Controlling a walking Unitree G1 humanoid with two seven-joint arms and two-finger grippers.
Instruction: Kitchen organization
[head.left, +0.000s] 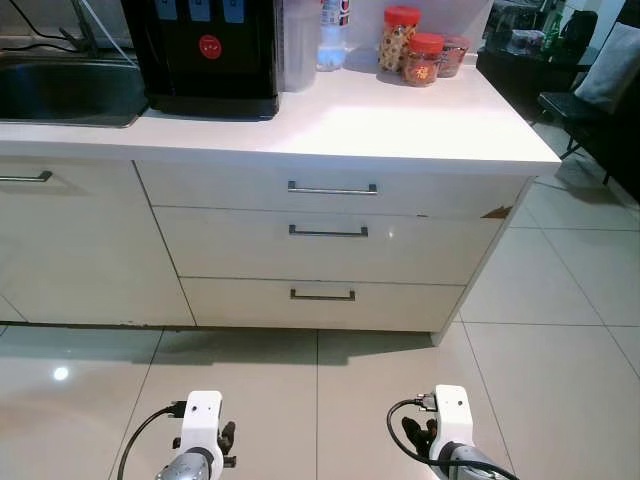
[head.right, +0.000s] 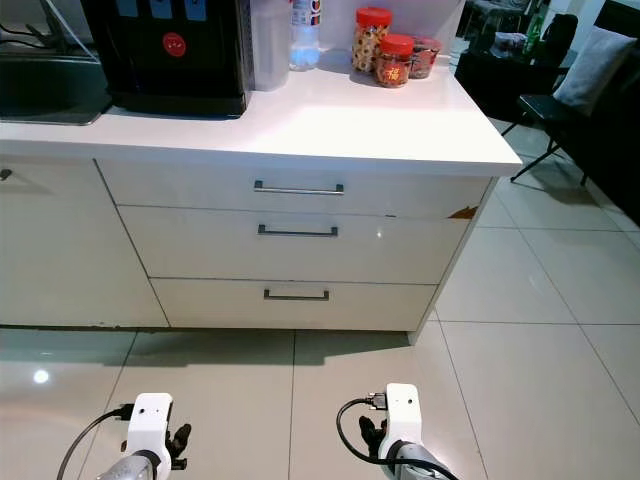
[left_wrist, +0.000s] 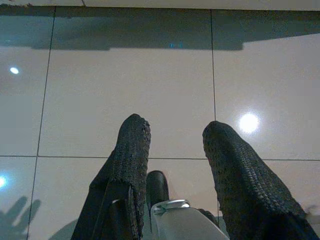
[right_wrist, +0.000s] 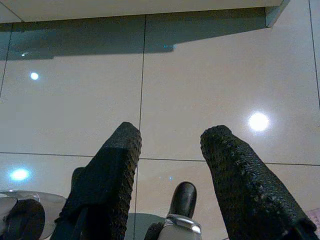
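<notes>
While both arms hang low over the shiny floor (head.left: 560, 300), the left gripper (left_wrist: 172, 132) and the right gripper (right_wrist: 170, 135) are open wide and hold nothing. On the white table (head.left: 400, 125) stand a black water machine (head.left: 205, 55) with a round red mark, a bottle (head.left: 333, 35) and red-lidded jars (head.left: 410, 45); their labels are too small to read. Below it are three shut drawers (head.left: 325, 245).

The glossy white kitchen countertop (head.left: 400, 120) tops cream drawer fronts with slim silver bar handles (head.left: 332, 189). A black countertop water dispenser (head.left: 205, 55) carries a red round badge. Two red-lidded clear snack jars (head.left: 412, 47) show red labels, above pale glossy floor tiles (head.left: 560, 380)
</notes>
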